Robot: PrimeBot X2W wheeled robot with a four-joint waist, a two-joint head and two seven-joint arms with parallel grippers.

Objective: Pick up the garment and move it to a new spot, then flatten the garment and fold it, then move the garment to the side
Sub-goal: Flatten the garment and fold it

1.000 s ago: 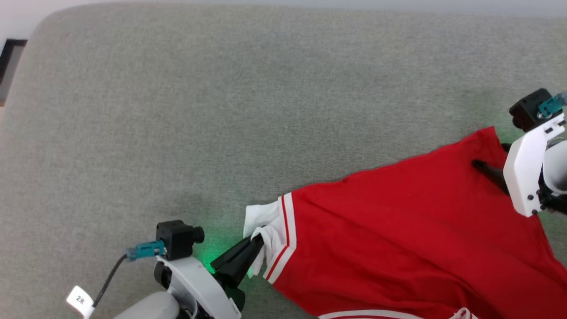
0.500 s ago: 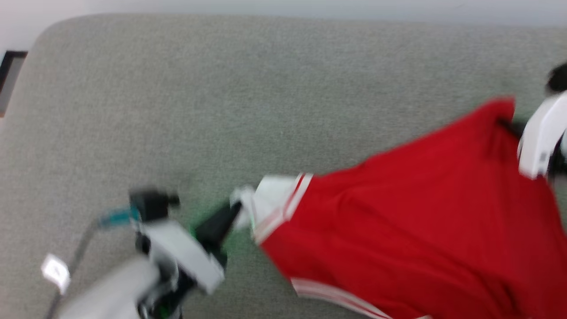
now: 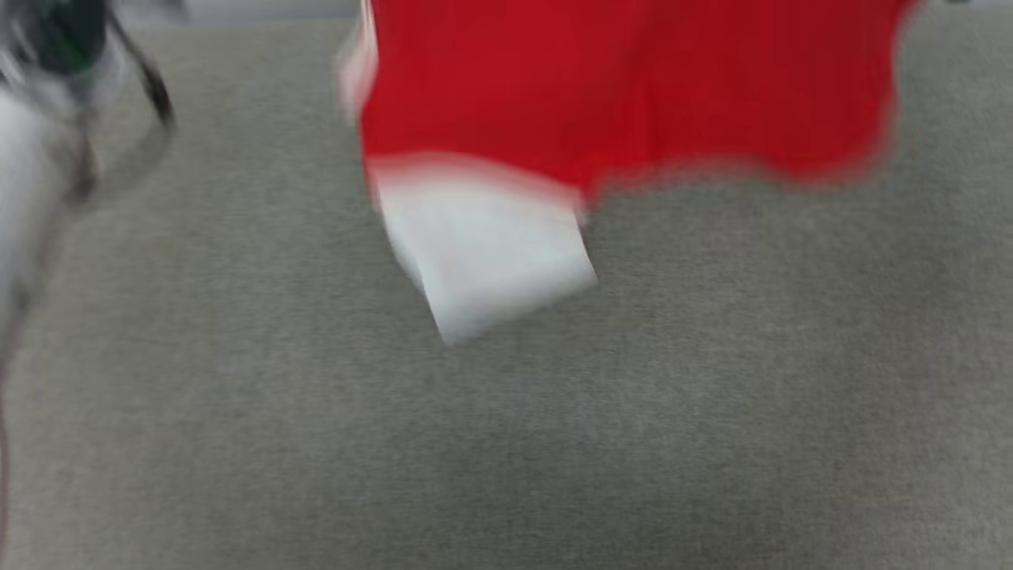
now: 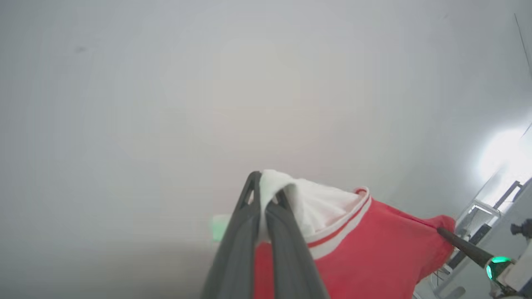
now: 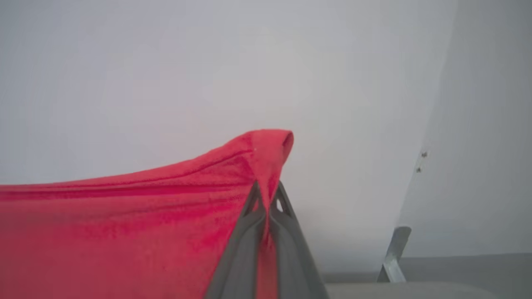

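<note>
Red jersey T-shirt point(image 3: 633, 87) hangs aloft: left gripper point(image 4: 266, 190) fingers pinch its white sleeve, right gripper point(image 5: 266, 198) fingers its red corner

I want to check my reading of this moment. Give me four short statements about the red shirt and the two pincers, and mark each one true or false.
1. The left pincer is shut on a white sleeve of the red jersey T-shirt. True.
2. The right pincer is open and holds nothing. False: it is shut on a red edge of the T-shirt.
3. The T-shirt lies flat on the grey fabric surface. False: it is held up between the two pincers.
4. In the blurred head view, a loose white sleeve hangs below the red body of the T-shirt. True.
</note>
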